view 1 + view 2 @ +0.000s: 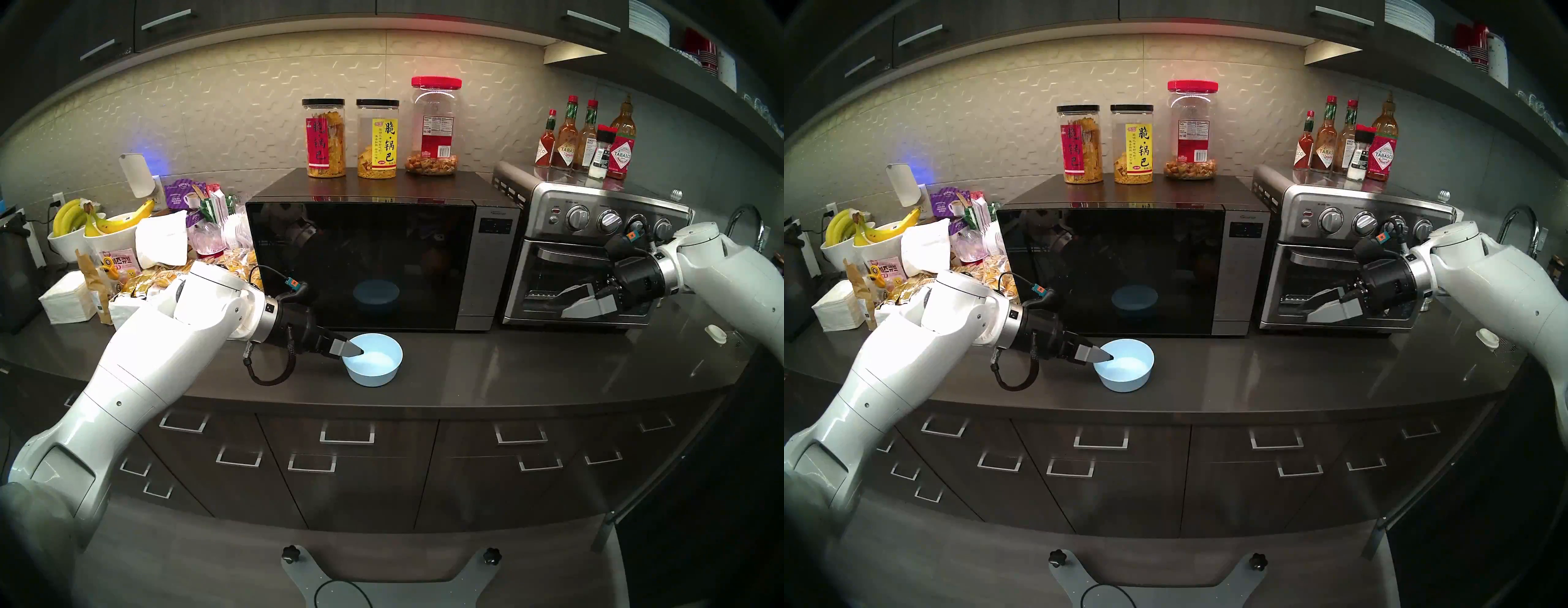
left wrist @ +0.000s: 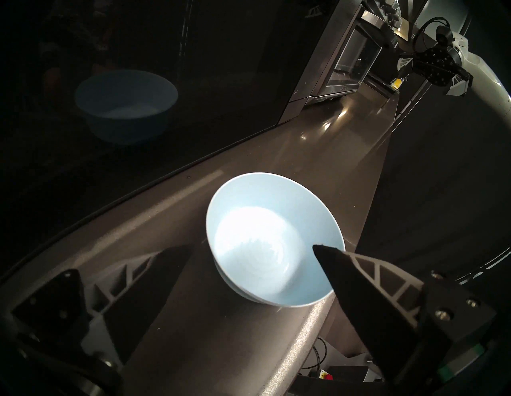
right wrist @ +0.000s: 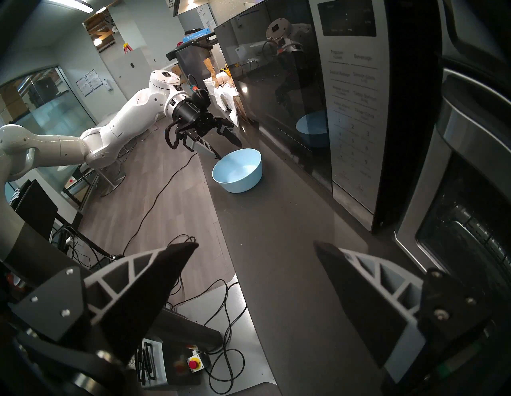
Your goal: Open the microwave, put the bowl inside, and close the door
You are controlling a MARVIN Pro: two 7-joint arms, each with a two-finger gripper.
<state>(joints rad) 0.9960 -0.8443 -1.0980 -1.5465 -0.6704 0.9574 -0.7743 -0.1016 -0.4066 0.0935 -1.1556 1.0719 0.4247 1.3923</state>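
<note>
jaws wide astride the bowl rim; door shut, toaster oven beside.

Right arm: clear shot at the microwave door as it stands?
Probably yes. The right pincer hangs open in front of the toaster oven, and the counter between it and the shut microwave door is bare. The left pincer is low at the bowl, clear of that path.
</note>
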